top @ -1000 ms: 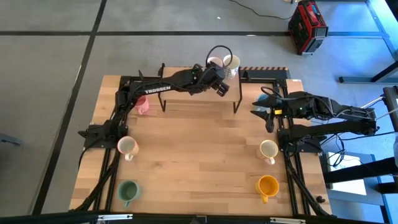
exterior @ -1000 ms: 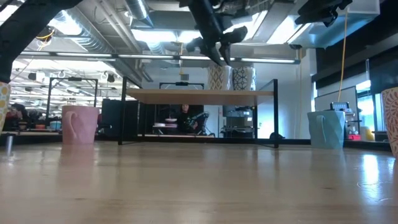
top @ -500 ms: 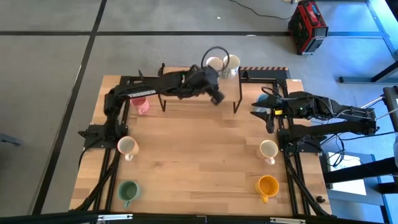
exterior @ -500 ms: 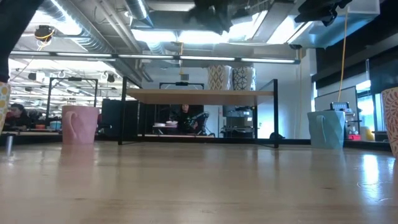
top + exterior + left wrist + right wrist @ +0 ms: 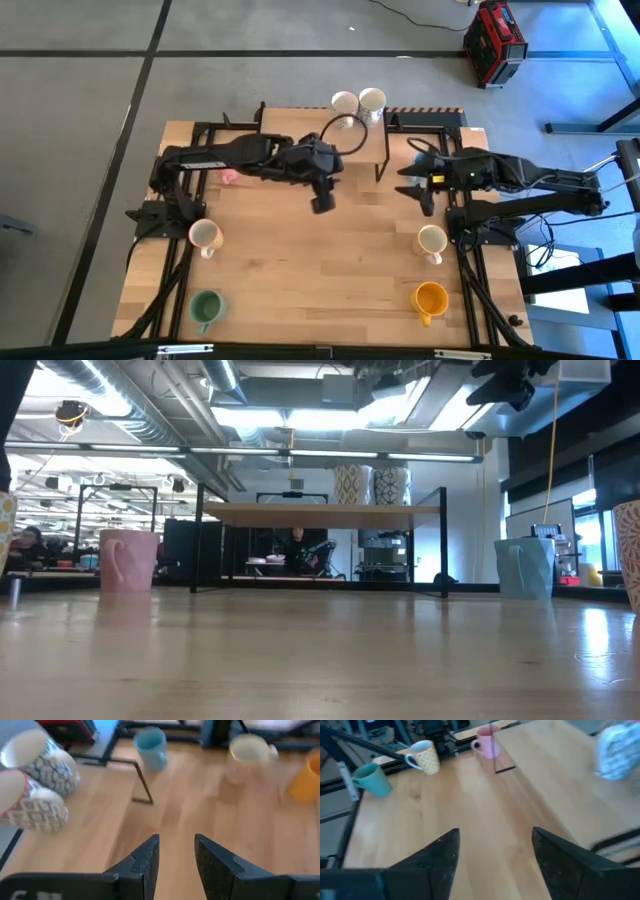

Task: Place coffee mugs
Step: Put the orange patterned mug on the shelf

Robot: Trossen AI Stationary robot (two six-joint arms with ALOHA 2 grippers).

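From above, two patterned mugs [image 5: 357,102] stand on the wooden shelf [image 5: 300,142]; the left gripper [image 5: 322,196], empty, hovers before it. Low view: pink mug [image 5: 128,560] left. Wrist views: left fingers [image 5: 145,862] narrowly parted, right gripper [image 5: 492,855] spread.

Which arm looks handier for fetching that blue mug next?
Probably the right: its open gripper hangs beside the blue mug, near the shelf's right end. The left gripper, open too, hangs mid-table, farther away.

Bare table [image 5: 330,260] middle (mugs [image 5: 205,237] along edges)
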